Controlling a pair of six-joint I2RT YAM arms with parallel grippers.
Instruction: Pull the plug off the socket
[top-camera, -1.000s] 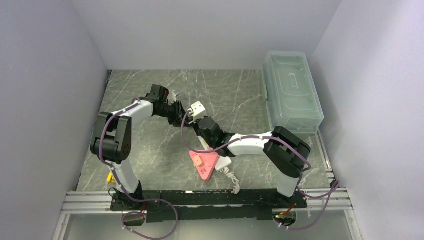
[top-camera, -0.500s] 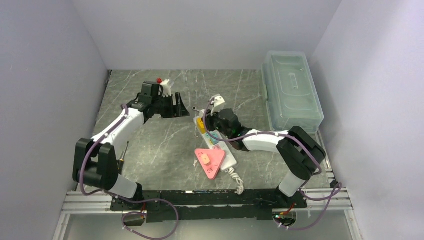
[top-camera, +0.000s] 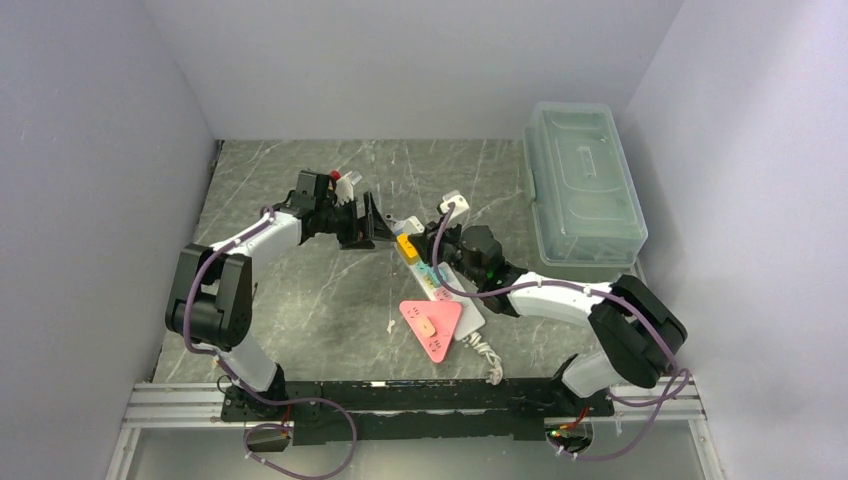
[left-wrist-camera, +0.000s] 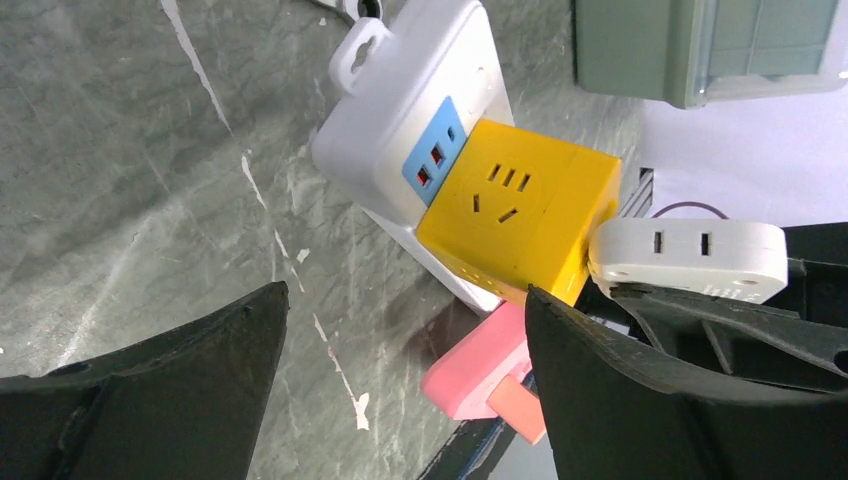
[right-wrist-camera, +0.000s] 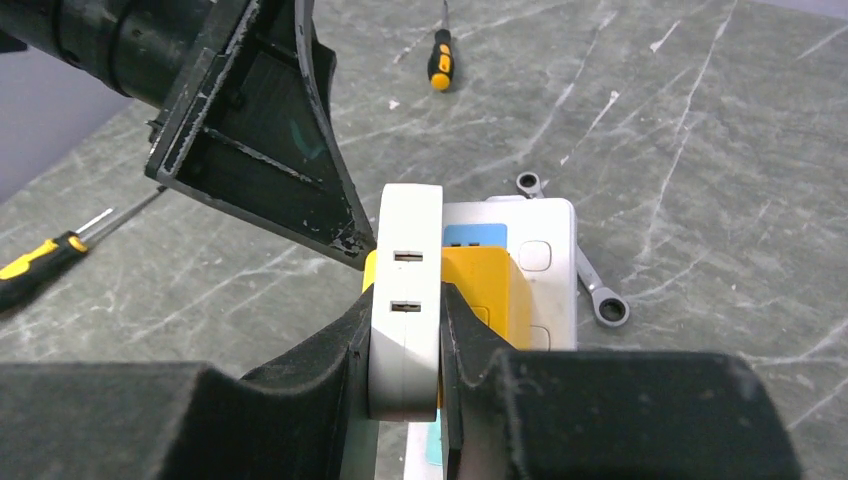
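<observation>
Black L tool (left-wrist-camera: 396, 305) wide-open now, prev. shut

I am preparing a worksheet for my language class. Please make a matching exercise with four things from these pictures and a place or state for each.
Things:
1 white plug
2 yellow cube
3 left fingers
4 wrench

Places or states:
a lying on the table
b spread open, empty
c pinched between the right fingers
d sitting on the power strip

Pairs: 1-c, 2-d, 3-b, 4-a
</observation>
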